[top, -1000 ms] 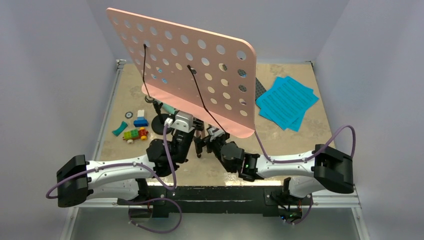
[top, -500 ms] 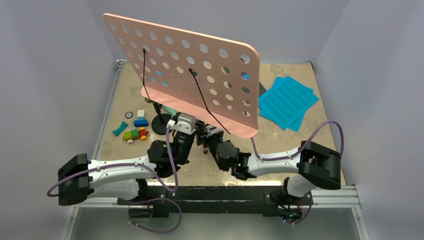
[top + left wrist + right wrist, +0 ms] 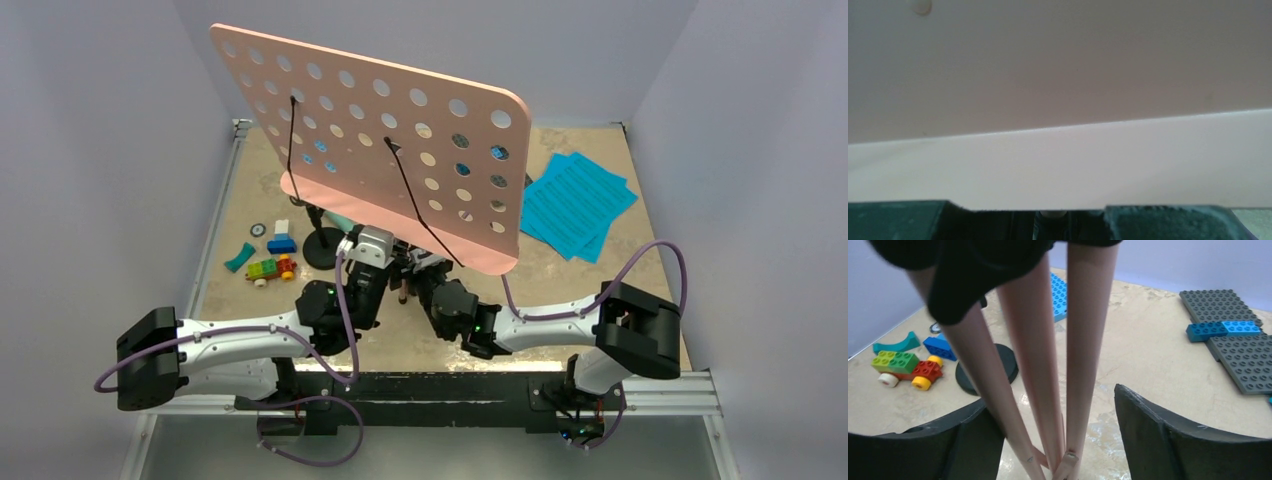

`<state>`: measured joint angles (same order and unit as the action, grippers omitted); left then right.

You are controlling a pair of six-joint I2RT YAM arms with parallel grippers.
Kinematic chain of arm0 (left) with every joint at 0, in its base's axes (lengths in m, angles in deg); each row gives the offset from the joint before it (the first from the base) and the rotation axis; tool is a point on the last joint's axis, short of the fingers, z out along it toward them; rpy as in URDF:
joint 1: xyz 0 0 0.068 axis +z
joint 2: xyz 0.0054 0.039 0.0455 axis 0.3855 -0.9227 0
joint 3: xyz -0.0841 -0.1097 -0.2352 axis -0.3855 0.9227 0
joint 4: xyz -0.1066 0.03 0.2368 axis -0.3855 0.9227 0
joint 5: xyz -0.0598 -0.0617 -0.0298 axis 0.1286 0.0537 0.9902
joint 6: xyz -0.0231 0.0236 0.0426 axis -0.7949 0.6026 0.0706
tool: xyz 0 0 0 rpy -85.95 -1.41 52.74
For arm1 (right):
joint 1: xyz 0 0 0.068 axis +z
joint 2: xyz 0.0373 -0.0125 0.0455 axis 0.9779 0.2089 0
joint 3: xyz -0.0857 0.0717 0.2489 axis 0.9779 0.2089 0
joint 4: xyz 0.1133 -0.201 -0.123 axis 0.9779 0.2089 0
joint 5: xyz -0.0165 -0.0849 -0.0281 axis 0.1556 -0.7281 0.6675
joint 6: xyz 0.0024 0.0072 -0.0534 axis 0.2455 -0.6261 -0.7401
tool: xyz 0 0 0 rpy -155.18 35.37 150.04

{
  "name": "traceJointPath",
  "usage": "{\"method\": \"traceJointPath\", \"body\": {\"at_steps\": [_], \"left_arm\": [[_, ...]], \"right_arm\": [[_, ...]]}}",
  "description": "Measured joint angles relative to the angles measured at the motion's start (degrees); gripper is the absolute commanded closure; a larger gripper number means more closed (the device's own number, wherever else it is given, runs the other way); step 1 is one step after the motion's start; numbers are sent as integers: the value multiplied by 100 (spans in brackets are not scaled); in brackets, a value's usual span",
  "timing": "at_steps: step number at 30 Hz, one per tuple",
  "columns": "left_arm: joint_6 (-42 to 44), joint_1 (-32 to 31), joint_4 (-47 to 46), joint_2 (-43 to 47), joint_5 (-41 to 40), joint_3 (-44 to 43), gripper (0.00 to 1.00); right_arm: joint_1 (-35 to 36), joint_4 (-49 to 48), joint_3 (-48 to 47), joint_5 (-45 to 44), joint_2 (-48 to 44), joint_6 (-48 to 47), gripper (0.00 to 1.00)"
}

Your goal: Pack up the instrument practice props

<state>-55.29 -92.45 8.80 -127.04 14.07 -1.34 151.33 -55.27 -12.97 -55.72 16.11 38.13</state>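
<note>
Music stand (image 3: 380, 150), pink, upright at the middle of the table (image 3: 600, 290), its big perforated board tilted over both grippers. The step in hand looks like collapsing it for packing. The right gripper (image 3: 1058, 435) sits low around the three tripod legs (image 3: 1033, 365), which are gathered close together; its fingers are spread, with a gap on one side, so nothing is clamped. The left gripper (image 3: 372, 250) is tucked under the board's lower edge, and its camera sees little but pink (whether it grips the post cannot be told). Next, I judge, the right fingers must close on the legs. Cyan sheet-music pages (image 3: 578, 203) lie far right. The black round-base mic stand (image 3: 322, 245) and toy bricks (image 3: 270, 265) sit just left, close enough to be knocked.
</note>
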Motion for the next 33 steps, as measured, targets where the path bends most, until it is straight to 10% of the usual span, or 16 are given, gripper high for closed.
{"method": "traceJointPath", "body": {"at_steps": [4,11,33], "left_arm": [[24,-11,4,-24,2,-11,100],[31,-9,4,-52,-9,-33,100],[-632,-177,1325,164,-164,-505,100]], "right_arm": [[-70,-4,-35,-68,15,-55,31],[-157,63,-24,420,7,219,100],[-420,2688,214,2365,-1786,813,100]]}}
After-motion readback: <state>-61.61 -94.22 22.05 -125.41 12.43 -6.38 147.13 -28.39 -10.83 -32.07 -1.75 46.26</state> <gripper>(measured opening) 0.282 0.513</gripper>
